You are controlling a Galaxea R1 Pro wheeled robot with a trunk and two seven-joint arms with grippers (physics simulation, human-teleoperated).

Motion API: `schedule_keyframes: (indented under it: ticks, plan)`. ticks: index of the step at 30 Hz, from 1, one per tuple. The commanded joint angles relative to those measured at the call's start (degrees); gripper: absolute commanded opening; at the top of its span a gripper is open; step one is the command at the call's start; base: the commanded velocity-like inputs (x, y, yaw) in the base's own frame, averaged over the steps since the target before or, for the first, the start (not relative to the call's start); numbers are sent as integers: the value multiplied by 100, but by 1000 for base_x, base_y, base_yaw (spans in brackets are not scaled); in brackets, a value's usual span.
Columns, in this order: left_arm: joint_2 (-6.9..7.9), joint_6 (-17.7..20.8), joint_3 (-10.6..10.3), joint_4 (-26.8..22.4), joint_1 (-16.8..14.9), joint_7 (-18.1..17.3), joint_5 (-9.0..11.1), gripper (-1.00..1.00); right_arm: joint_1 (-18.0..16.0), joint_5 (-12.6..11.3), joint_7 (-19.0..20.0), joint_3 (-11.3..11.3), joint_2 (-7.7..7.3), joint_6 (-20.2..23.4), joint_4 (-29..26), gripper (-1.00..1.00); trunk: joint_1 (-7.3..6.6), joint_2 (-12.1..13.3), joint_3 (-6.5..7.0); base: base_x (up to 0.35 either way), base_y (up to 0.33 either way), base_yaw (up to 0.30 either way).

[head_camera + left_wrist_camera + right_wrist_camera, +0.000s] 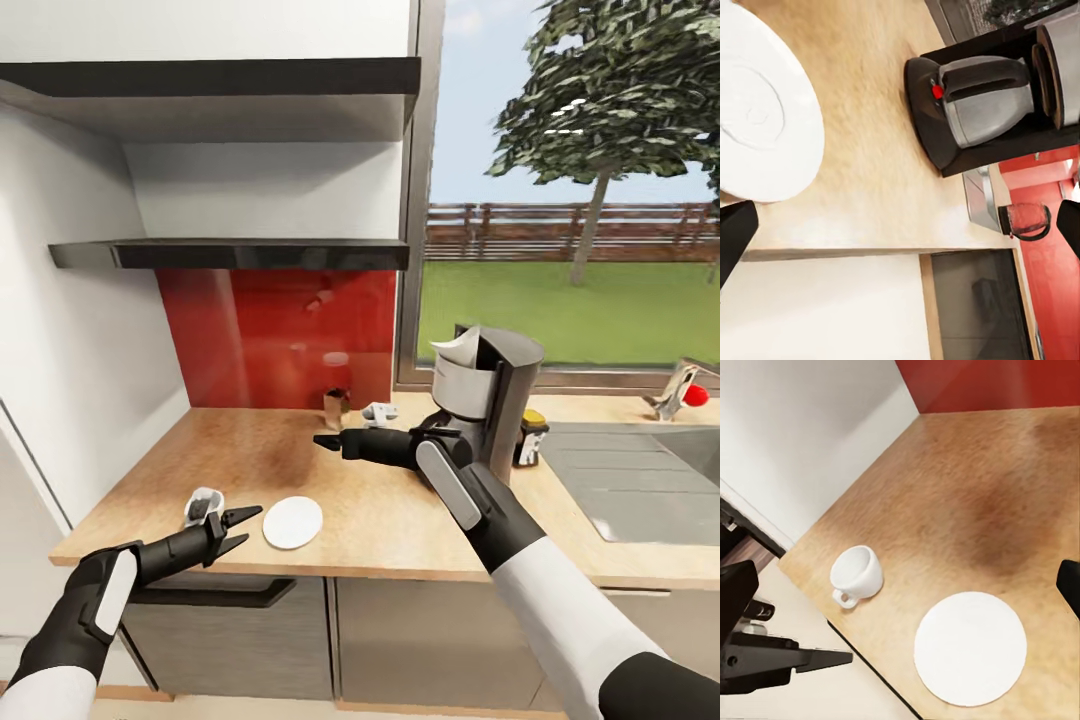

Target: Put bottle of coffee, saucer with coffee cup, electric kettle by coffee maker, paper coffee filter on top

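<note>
Left hand (238,528) is spread and empty at the tabletop (400,520) front edge. Cup (203,505) stands upright just beside its fingers; saucer (292,522) lies flat just beyond. Right hand (325,441), apparently spread, hovers farther off. Left is nearer.

Red backsplash (275,335), perhaps glass; window (570,180).

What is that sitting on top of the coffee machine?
A white paper coffee filter sits on top of the coffee maker, one edge sticking up. How deep it reaches inside is hidden by the machine's grey upper part. The right arm covers the machine's lower front.
</note>
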Motion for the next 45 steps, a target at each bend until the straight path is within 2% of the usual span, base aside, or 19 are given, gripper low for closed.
schedule_keyframes:
  ticks: [1, 10, 12, 15, 19, 21, 22, 26, 37, 45]
  plan:
    - [-1, 20, 9, 0, 5, -28, -17, 100, -6, 17, 22, -3, 1, 22, 0, 100, 5, -13, -18, 156, -75, 185]
    - [-54, 17, 4, 18, 36, -10, -96, 100, -5, -37, 15, -56, 13, 24, 119, 100, 5, -13, -31, 29, -14, 43]
    - [-77, 15, 1, 49, 41, 21, -111, 100, -6, -71, 9, -83, 20, 24, 311, 100, 5, -13, -32, 2, -1, 2]
    - [-114, -26, -4, 142, 80, 152, -128, 100, -10, -119, 16, -115, 46, 13, 1002, 100, 5, -13, -32, 0, 0, 0]
    - [-122, -164, -8, 168, 108, 211, -128, 100, -11, -123, 16, -135, 50, 7, 1269, 100, 5, -13, -32, 0, 0, 0]
    - [-123, -183, -12, 172, 111, 217, -124, 100, -11, -122, 18, -291, 45, 3, 1370, 100, 5, -13, -32, 61, 0, 0]
    - [-123, -188, -13, 173, 112, 219, -123, 100, -9, -128, 37, -556, 39, -1, 1519, 100, 5, -13, -32, 223, 0, 0]
    - [-123, -190, -14, 174, 113, 219, -123, 100, -4, -126, 64, -725, 29, -2, 1609, 100, 5, -13, -32, 199, 0, 0]
    - [-162, -190, -20, 180, 139, 245, -122, 100, -3, -115, 83, -734, 37, -2, 1674, 100, 5, -13, -32, 35, 0, 0]
    - [-220, -190, -22, 182, 206, 607, -118, 100, -3, -115, 83, -706, 86, -2, 1962, 100, 5, -13, -32, 0, 0, 0]
